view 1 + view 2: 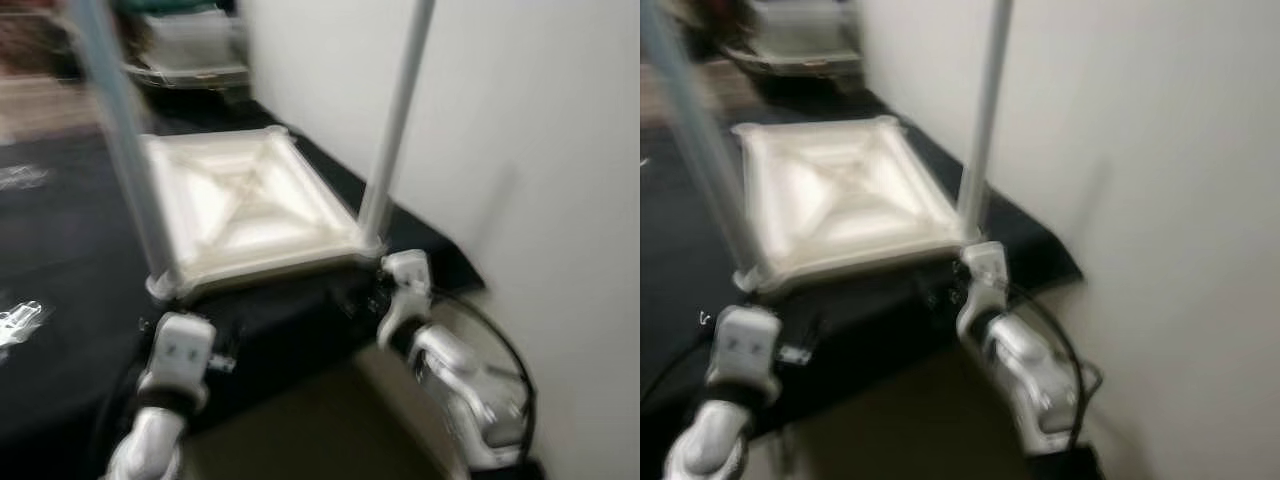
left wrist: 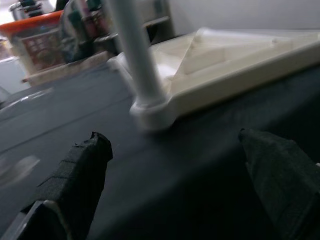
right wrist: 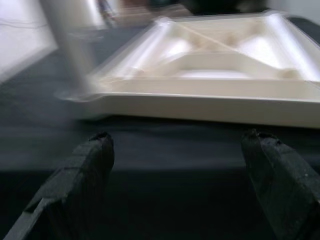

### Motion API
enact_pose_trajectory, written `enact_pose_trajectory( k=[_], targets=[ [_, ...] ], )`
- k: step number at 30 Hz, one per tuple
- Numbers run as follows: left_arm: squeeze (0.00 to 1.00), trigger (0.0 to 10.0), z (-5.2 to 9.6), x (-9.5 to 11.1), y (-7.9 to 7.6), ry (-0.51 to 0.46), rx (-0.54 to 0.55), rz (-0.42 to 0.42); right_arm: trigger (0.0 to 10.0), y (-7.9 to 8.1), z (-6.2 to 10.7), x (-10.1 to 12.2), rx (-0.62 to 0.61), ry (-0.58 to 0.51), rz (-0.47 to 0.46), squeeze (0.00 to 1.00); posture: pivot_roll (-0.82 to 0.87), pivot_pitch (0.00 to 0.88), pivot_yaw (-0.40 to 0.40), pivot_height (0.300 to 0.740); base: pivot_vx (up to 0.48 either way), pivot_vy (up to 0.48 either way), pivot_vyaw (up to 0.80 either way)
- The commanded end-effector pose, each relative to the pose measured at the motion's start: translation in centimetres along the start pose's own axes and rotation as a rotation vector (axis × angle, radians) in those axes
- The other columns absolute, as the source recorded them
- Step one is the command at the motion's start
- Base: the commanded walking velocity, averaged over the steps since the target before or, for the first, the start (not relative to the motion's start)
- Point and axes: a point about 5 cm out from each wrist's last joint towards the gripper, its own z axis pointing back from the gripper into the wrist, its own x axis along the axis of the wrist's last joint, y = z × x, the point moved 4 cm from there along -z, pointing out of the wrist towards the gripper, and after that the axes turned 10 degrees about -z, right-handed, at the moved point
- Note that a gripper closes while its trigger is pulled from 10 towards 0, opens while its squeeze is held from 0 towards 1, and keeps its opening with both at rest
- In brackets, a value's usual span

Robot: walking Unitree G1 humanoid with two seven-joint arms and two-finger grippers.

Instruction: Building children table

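Observation:
A white square children's table top (image 1: 250,205) lies upside down on a black cloth-covered surface (image 1: 70,260), ribbed underside up. Two pale legs stand upright in its two near corners: one on the left (image 1: 125,140), one on the right (image 1: 395,120). My left gripper (image 2: 175,165) is open just in front of the left leg's corner socket (image 2: 150,112), holding nothing. My right gripper (image 3: 175,160) is open, facing the near edge of the table top (image 3: 210,107) beside the right leg (image 3: 75,50), also holding nothing. Both silver wrists (image 1: 178,355) (image 1: 405,285) sit at the cloth's front edge.
A white wall (image 1: 520,150) runs close along the right side. Boxes and containers (image 1: 190,50) stand at the back, among them an orange bin (image 2: 37,35). Bare floor (image 1: 310,420) shows below the front edge. The views are blurred.

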Motion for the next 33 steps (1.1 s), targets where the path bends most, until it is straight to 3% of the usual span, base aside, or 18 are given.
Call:
enact_pose_trajectory(
  k=[1,8,12,15,33],
  targets=[
    [0.00,10.0,-0.7,1.1,-0.1,-0.042,-0.005,-0.007,10.0,-0.6,0.4,0.4,-0.020,-0.016,0.015,0.00,0.03,0.000,-0.078,0.740,0.000,0.000,0.80],
    [0.00,10.0,-0.8,0.8,-0.1,-0.026,-0.001,0.018,10.0,-1.0,0.5,0.3,-0.050,-0.028,-0.012,0.00,0.02,0.000,-0.076,0.740,0.000,0.000,0.80],
    [0.00,10.0,-0.9,0.3,0.2,0.005,0.009,0.042,10.0,-1.7,0.5,0.4,-0.097,-0.033,-0.032,0.00,0.02,0.000,-0.076,0.740,0.000,0.000,0.00],
    [0.00,10.0,-1.0,0.1,0.4,0.018,0.016,0.063,10.0,-2.3,0.5,0.4,-0.119,-0.031,-0.015,0.00,0.01,0.000,-0.073,0.740,0.000,0.480,0.00],
    [0.00,10.0,-1.7,0.2,0.0,0.013,0.007,0.054,10.0,-2.5,0.0,0.7,-0.129,-0.037,0.002,0.00,0.01,0.000,-0.079,0.740,0.000,0.463,0.00]
  ],
)
